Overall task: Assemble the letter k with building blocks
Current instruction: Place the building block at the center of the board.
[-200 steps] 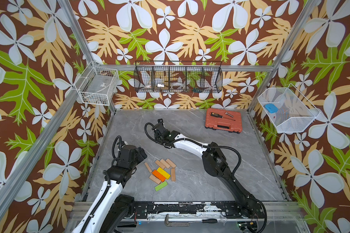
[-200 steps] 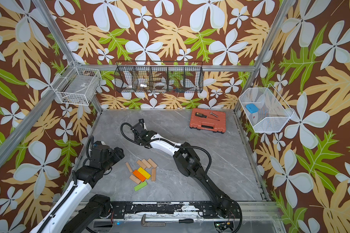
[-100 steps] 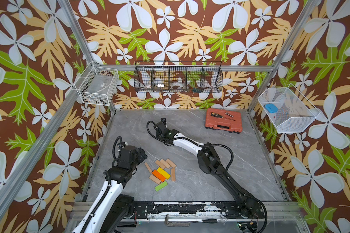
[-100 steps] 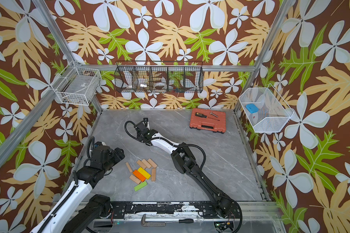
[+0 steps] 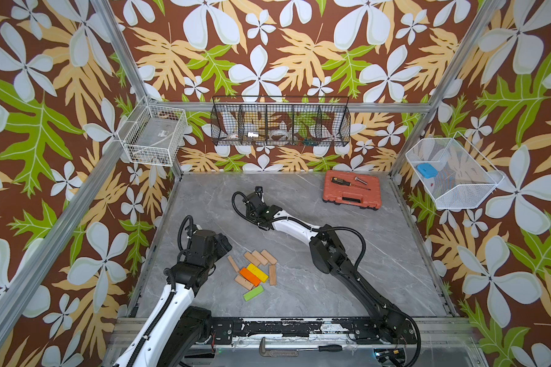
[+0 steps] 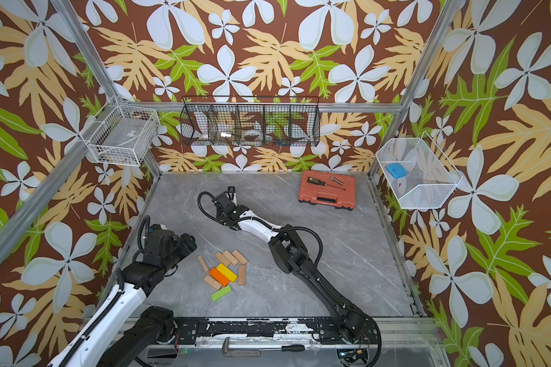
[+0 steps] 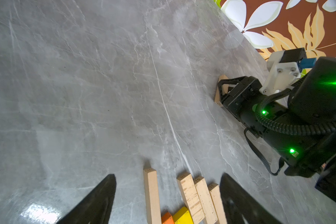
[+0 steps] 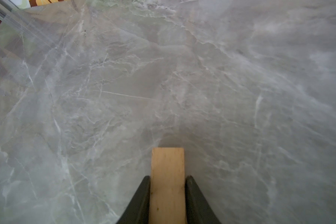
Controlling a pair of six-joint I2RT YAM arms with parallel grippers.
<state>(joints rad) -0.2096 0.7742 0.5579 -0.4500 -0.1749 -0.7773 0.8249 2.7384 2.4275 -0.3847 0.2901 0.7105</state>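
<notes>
The building blocks lie in a loose pile at the near left of the table: several plain wood planks [image 5: 260,257] [image 7: 190,195], an orange one [image 5: 249,276], a yellow one [image 5: 257,272] and a green one [image 5: 253,292]. My left gripper [image 5: 221,246] [image 7: 168,194] is open just left of the pile, its dark fingers [image 7: 97,199] spread either side of the planks' ends. Farther back, mid-table, my right gripper [image 5: 258,191] [image 8: 167,177] is shut on one plain wood block [image 8: 167,164] [image 7: 220,91], held low against the table with its end sticking out past the fingertips.
A red-orange tool case [image 5: 351,190] with a screwdriver on it sits at the back right. Wire baskets hang on the left wall [image 5: 153,139], back wall [image 5: 280,122] and right wall [image 5: 449,173]. A hand tool [image 5: 280,349] lies on the front rail.
My right gripper has carried its plain wood block a little farther back and to the right. The left arm has hardly moved, and the pile is unchanged.
</notes>
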